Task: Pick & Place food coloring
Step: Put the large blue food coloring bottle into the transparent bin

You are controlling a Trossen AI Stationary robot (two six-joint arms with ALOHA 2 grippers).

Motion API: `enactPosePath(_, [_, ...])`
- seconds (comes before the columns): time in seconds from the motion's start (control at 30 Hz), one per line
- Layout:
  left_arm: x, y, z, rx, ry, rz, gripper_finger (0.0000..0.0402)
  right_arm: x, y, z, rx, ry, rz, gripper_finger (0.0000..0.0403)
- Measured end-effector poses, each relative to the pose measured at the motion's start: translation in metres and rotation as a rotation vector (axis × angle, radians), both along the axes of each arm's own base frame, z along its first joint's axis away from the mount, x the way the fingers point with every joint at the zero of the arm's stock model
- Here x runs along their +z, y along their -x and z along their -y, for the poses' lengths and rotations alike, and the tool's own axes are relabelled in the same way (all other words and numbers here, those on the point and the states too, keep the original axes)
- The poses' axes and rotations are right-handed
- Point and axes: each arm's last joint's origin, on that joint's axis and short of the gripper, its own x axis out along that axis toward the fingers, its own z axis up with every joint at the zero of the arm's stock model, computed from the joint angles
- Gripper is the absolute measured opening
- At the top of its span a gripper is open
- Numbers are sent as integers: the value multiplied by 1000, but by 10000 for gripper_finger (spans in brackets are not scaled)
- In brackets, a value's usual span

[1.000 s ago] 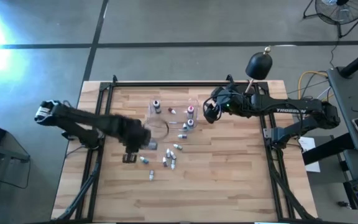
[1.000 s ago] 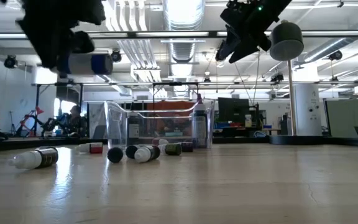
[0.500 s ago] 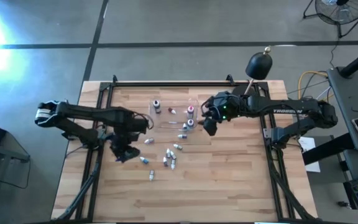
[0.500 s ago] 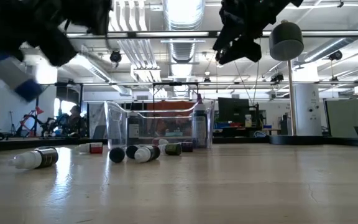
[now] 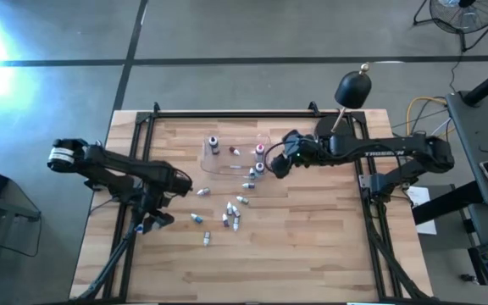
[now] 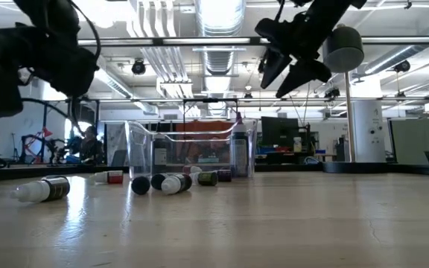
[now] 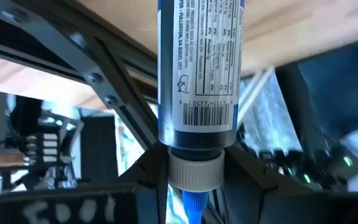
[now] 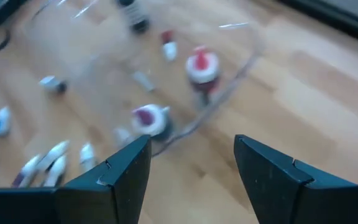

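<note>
Plainly the job was only partly done: a few small white-capped food coloring bottles stood inside the clear rectangular plastic tray (image 5: 237, 155), among them a red-capped bottle (image 8: 201, 67), while a loose scatter of tiny dark bottles with white caps (image 5: 231, 213) lay on their sides on the pale wooden table (image 5: 312, 246) in front of the tray, waiting to be moved. From table height I could see one grey bottle with a white cap (image 6: 42, 189) lying well apart from the rest, off to one side. The left gripper (image 5: 146, 222) was down at the near-left edge of the table, past the black frame rail, its arm folded low and reaching outward. Its jaws were clamped on a blue-tipped bottle with a printed white label (image 7: 197, 81), held by the neck with the tip pointing back toward the wrist, so that one had not reached the tray. The right gripper (image 5: 280, 163) hovered above the tray's right end, the arm stretched in from the right side, fingers (image 8: 114, 180) spread apart and holding nothing, aimed down at the bottles near the tray's edge.
</note>
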Motion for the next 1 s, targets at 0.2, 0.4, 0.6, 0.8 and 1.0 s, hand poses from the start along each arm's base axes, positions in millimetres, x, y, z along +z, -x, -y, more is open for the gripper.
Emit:
enactPosePath(0.2, [-14, -2, 1, 7, 41, -34, 88, 5, 3, 1, -71, 17, 36, 224])
enactPosePath(0.4, [-30, -13, 2, -21, 46, -21, 88, 6, 3, 2, -97, 23, 45, 224])
enactPosePath(0.6, [-41, -18, 2, -67, 75, -17, 88, 6, 3, 2, -110, 16, 51, 224])
enactPosePath(0.8, [-41, -23, 2, -113, 95, 31, 92, 6, 3, 2, -110, 17, 49, 224])
enactPosePath(1.0, [-33, -34, 2, -142, 75, 105, 140, 6, 4, 3, -137, 59, 42, 224])
